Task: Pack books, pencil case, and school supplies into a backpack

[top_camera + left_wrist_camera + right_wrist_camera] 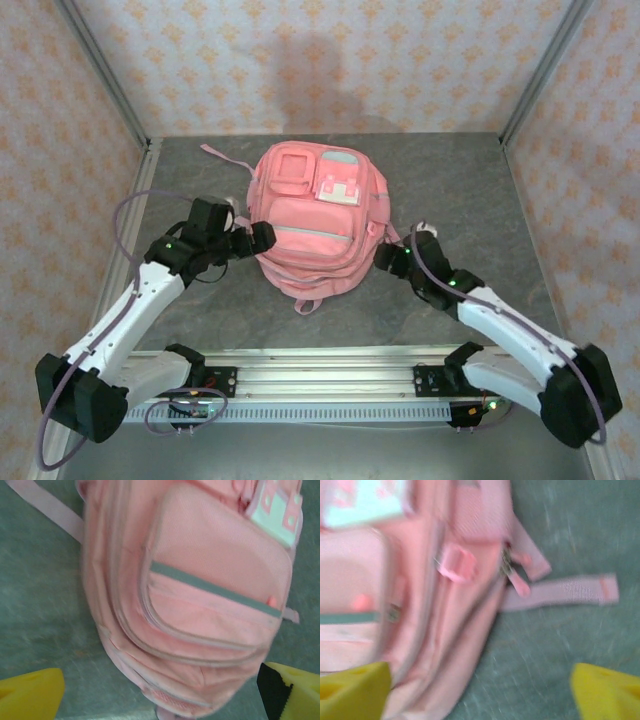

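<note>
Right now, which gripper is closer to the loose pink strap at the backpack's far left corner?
Left. The left gripper is beside the backpack's left side, a little nearer the arm bases than that strap. The right gripper is on the backpack's other side.

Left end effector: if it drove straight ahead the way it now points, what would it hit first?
The backpack. Its pink side and bottom edge lie directly between the fingers of the open left end effector. It looks close, though depth is hard to judge.
</note>
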### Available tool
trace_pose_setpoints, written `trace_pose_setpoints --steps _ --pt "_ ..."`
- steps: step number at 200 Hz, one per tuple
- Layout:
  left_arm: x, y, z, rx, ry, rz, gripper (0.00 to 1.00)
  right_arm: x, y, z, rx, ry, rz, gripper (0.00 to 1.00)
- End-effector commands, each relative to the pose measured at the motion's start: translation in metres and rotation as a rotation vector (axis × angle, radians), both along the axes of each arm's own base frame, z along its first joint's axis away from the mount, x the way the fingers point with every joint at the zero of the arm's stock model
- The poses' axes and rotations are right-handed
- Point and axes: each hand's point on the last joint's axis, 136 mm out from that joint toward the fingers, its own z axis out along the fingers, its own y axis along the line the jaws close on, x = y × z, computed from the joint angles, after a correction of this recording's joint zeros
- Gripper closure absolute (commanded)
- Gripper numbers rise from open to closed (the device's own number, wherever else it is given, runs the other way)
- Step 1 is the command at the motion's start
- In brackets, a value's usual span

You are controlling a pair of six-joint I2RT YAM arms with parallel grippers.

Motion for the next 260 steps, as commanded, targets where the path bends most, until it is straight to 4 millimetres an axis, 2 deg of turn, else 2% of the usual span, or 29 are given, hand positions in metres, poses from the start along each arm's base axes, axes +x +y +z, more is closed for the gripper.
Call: trace_pose_setpoints --steps 1,11,18,23,40,47,59,69,80,97,112,122,139,153,165,180,192,205,221,227,235,260 --pt "0.013 0.058 0.047 0.204 -0.192 0.221 0.00 0.009 -0.013 0.064 -0.107 -0.175 0.016 0.01" --pt "0.013 0.079 0.057 0.271 -0.241 0.319 0.00 0.014 -0.021 0.084 -0.135 -0.236 -0.023 0.01" --pt "0.017 0.086 0.062 0.299 -0.285 0.344 0.00 0.018 -0.026 0.095 -0.159 -0.284 -0.043 0.01" --pt "0.024 0.083 0.068 0.318 -0.340 0.308 0.00 0.021 -0.029 0.101 -0.183 -0.318 -0.051 0.01" --pt "0.044 0.064 0.065 0.405 -0.468 0.134 0.00 0.028 -0.030 0.115 -0.261 -0.430 -0.034 0.01" --pt "0.049 0.063 0.058 0.461 -0.483 0.099 0.00 0.030 -0.029 0.119 -0.291 -0.482 -0.014 0.01" --pt "0.056 0.082 0.047 0.586 -0.484 0.158 0.00 0.032 -0.031 0.127 -0.318 -0.563 -0.025 0.01" --pt "0.060 0.096 0.035 0.665 -0.475 0.181 0.00 0.034 -0.035 0.125 -0.369 -0.620 -0.034 0.01" --pt "0.063 0.115 0.019 0.678 -0.457 0.245 0.00 0.036 -0.043 0.119 -0.427 -0.664 -0.076 0.01" --pt "0.070 0.134 -0.022 0.615 -0.385 0.258 0.00 0.031 -0.067 0.120 -0.461 -0.726 -0.204 0.00" --pt "0.072 0.146 -0.056 0.612 -0.305 0.296 0.00 0.028 -0.076 0.108 -0.497 -0.759 -0.203 0.00" --pt "0.073 0.151 -0.069 0.613 -0.306 0.316 0.00 0.030 -0.088 0.096 -0.501 -0.736 -0.251 0.00" --pt "0.073 0.160 -0.079 0.643 -0.358 0.360 0.00 0.035 -0.098 0.080 -0.508 -0.692 -0.285 0.00" --pt "0.070 0.174 -0.075 0.670 -0.378 0.428 0.00 0.040 -0.097 0.073 -0.497 -0.678 -0.281 0.00" --pt "0.077 0.167 -0.072 0.631 -0.457 0.411 0.00 0.045 -0.093 0.066 -0.469 -0.664 -0.265 0.00" --pt "0.083 0.157 -0.083 0.606 -0.485 0.362 0.00 0.053 -0.089 0.057 -0.464 -0.642 -0.247 0.00" --pt "0.092 0.139 -0.098 0.579 -0.506 0.247 0.00 0.058 -0.093 0.046 -0.484 -0.614 -0.260 0.00" --pt "0.099 0.122 -0.105 0.583 -0.495 0.131 0.00 0.062 -0.106 0.025 -0.529 -0.560 -0.291 0.00" --pt "0.104 0.127 -0.103 0.597 -0.476 0.161 0.00 0.060 -0.130 0.001 -0.536 -0.510 -0.379 0.00" --pt "0.104 0.127 -0.105 0.593 -0.445 0.158 0.00 0.060 -0.135 -0.014 -0.545 -0.478 -0.386 0.00" --pt "0.105 0.129 -0.103 0.594 -0.470 0.168 0.00 0.062 -0.140 -0.013 -0.557 -0.498 -0.407 0.00" --pt "0.104 0.128 -0.105 0.593 -0.455 0.164 0.00 0.078 -0.136 -0.019 -0.572 -0.472 -0.358 0.00"
